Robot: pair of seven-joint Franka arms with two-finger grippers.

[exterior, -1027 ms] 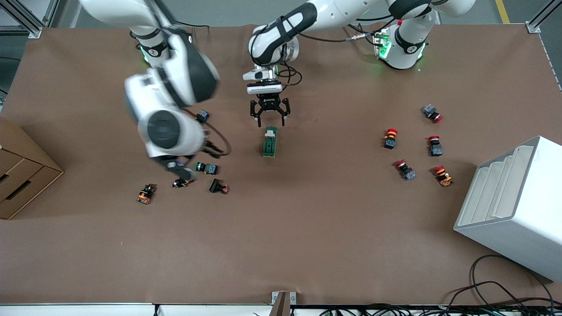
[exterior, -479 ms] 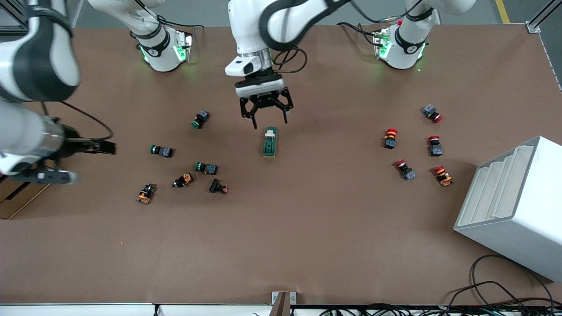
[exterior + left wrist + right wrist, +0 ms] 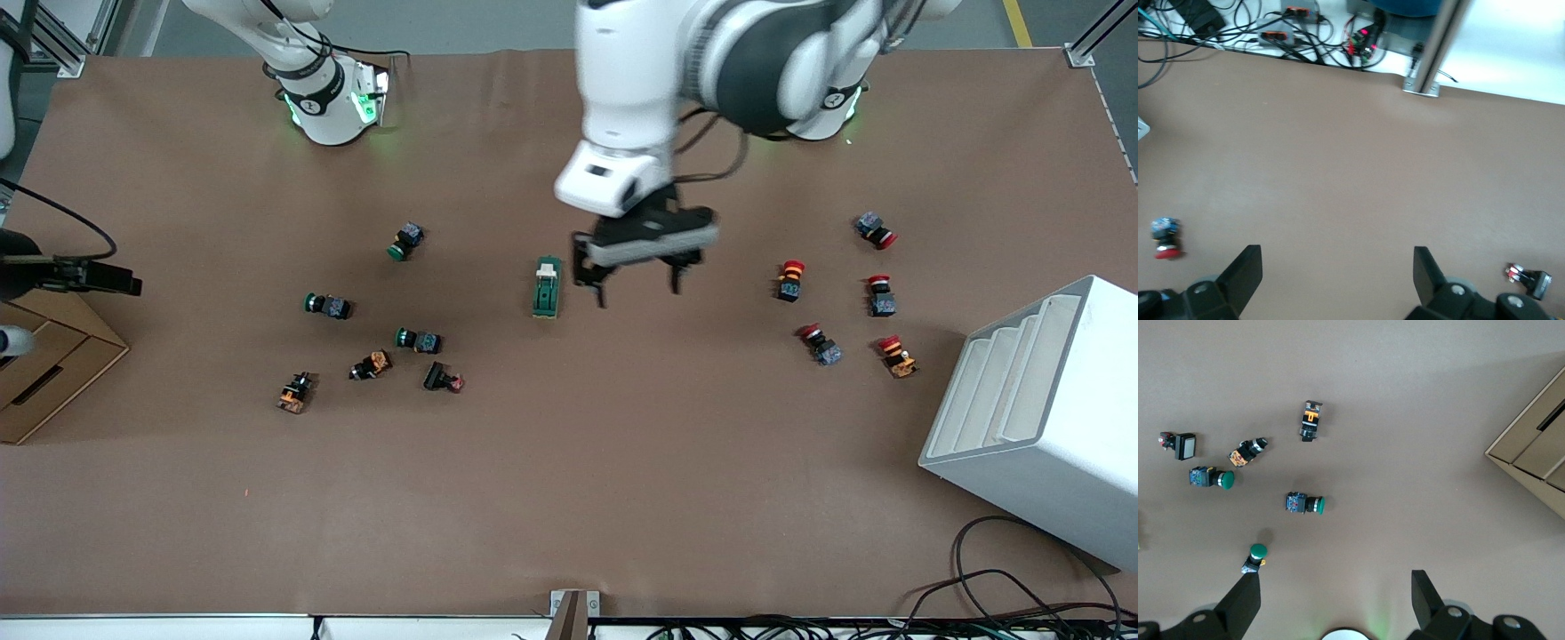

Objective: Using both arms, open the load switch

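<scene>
The load switch (image 3: pixel 546 287) lies on the brown table (image 3: pixel 569 498), white tab pointing toward the arms' bases. The left pincer (image 3: pixel 633 286) hangs over the table just beside the load switch, toward the left arm's end, fingers spread apart and holding nothing. The right pincer (image 3: pixel 1336 597) is high over the green-capped push buttons (image 3: pixel 1305 503), well apart from the load switch toward the right arm's end, fingers apart too

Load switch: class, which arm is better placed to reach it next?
The left: its open end effector hangs beside the load switch. The right arm's end effector, also open, is over the green-capped push buttons at its own end.
</scene>
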